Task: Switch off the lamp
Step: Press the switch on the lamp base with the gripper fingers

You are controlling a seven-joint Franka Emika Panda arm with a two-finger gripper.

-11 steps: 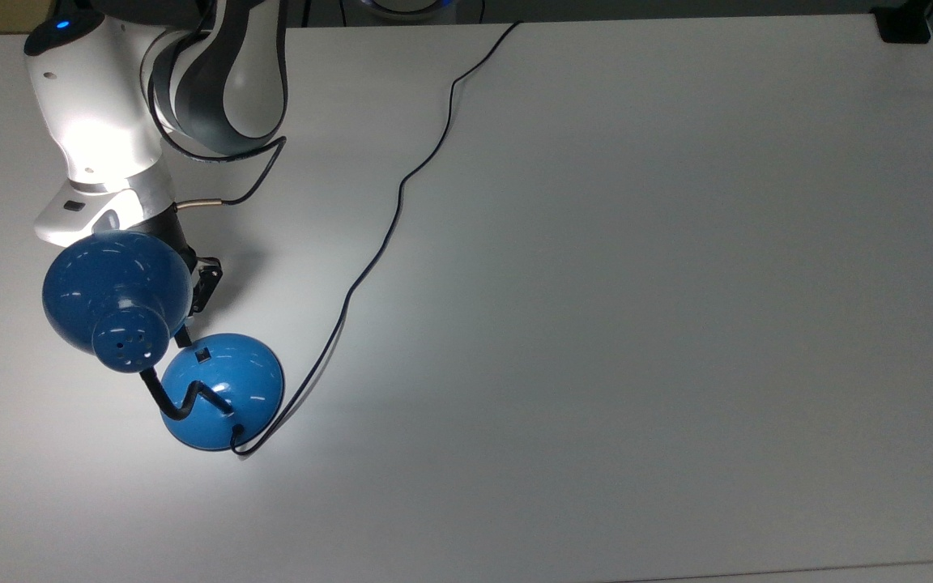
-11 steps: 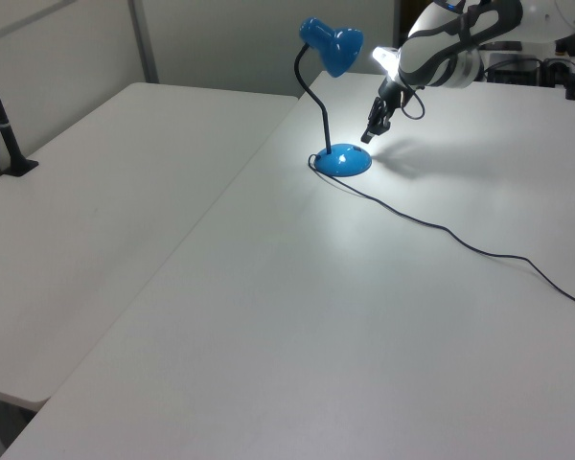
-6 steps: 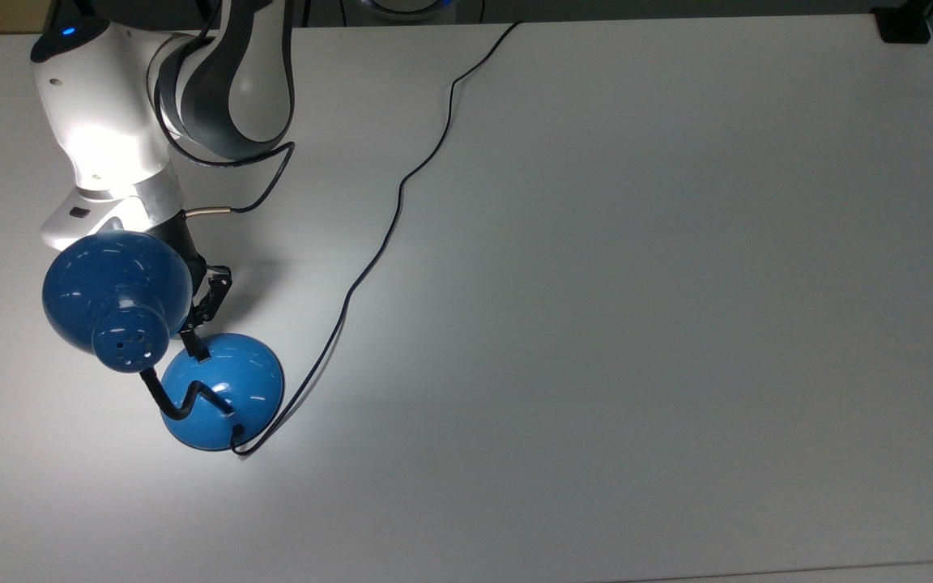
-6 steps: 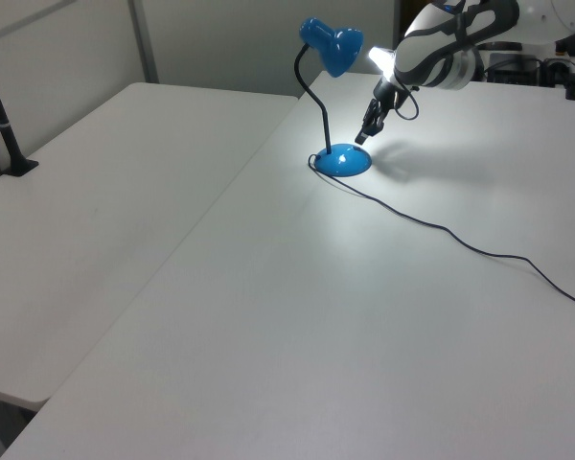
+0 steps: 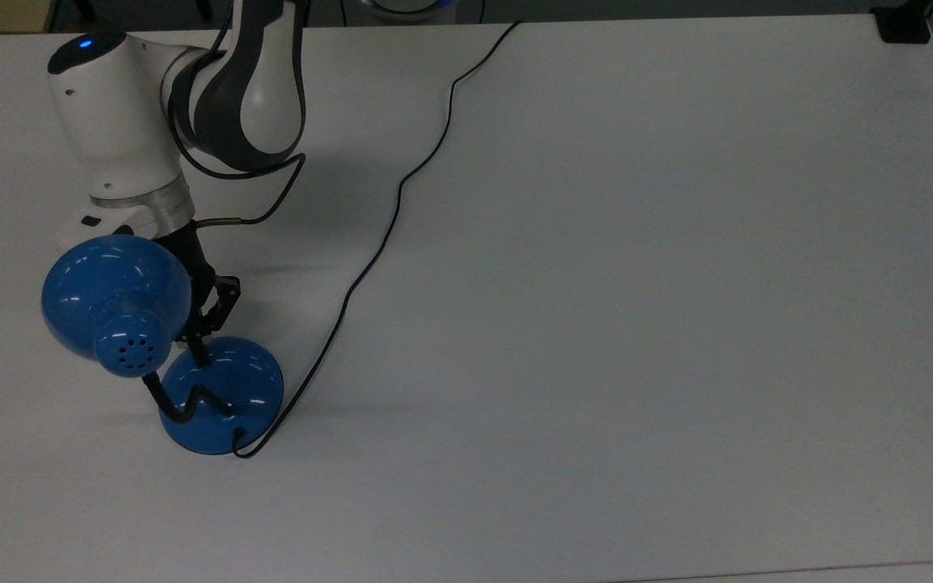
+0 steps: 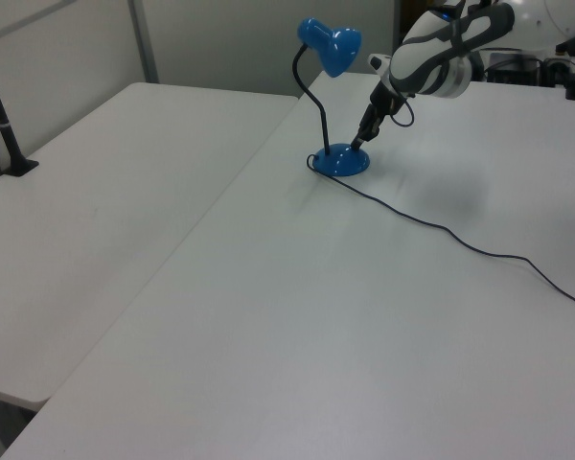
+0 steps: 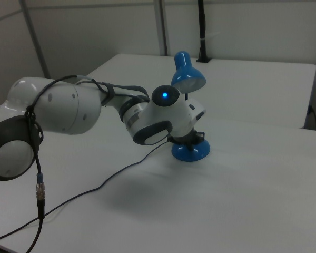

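Blue desk lamp (image 5: 219, 397) stands near the top view's left edge of a white table (image 5: 636, 283), dome base flat on the surface. Black gooseneck (image 6: 311, 101) rises from the base, bends, and carries the bell shade (image 5: 114, 304); in the top view the shade hangs over the table beside the base and overlaps the arm's wrist. No pool of light on the table under the shade; shade interior in the right view (image 7: 189, 79) looks pale but not glaring.

Gripper (image 5: 201, 352) comes down from the top view's upper left, its tip resting on the upper edge of the dome base, about where the switch would sit; switch itself hidden under the tip. In the left view the gripper (image 6: 358, 144) meets the base on the left view's right side. Fingers appear drawn together into one narrow black point, nothing clasped between them.

In the way: the shade covers part of the gripper body in the top view; the white arm link (image 7: 158, 121) with a blue indicator light blocks most of the contact point in the right view.

Surroundings: thin black cord (image 5: 385, 235) leaves the base's lower rim, loops, and runs across the table to its far edge. A second white table (image 6: 86, 201) adjoins on the left view's left, with a black post (image 6: 2, 120) clamped at its edge. A black block (image 5: 902, 24) sits at the top view's upper right corner.
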